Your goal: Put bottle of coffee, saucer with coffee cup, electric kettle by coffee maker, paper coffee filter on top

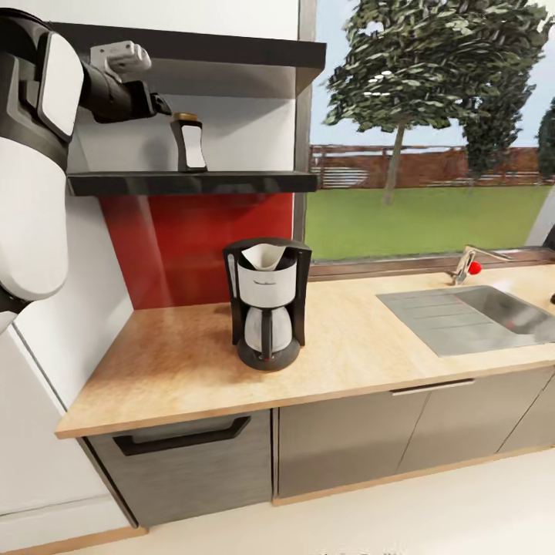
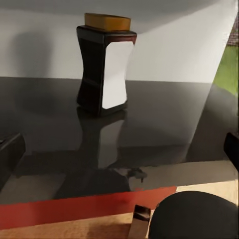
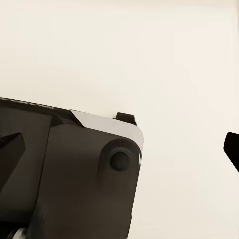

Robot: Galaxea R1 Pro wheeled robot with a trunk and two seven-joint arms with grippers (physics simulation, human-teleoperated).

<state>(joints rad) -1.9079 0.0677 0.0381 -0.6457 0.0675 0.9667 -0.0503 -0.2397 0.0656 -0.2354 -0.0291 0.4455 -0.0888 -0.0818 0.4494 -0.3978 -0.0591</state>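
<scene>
Kitchen counter [image 1: 177,362] carries the coffee maker [image 1: 266,301], white paper coffee filter [image 1: 262,256] on top, open wood all around. Bottle of coffee [image 1: 189,142] stands upright mid-shelf [image 1: 193,183]; left gripper [image 1: 163,105], fingers spread, hovers just beside it. Right gripper's state cannot be told.

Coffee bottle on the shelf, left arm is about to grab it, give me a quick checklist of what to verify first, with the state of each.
1. Bottle upright on the shelf: ok, standing with its tan cap on top.
2. Left gripper lined up with the bottle: ok, it sits just beside the cap, and the left wrist view faces the bottle straight on.
3. Left jaws open wide enough: cannot tell, the fingertips barely show.
4. Shelf around the bottle free of clutter: ok, nothing else stands near it.
5. Landing spot beside the coffee maker: ok, bare countertop on both sides.
6. Filter already on the coffee maker: ok, white cone sits in its top.
</scene>
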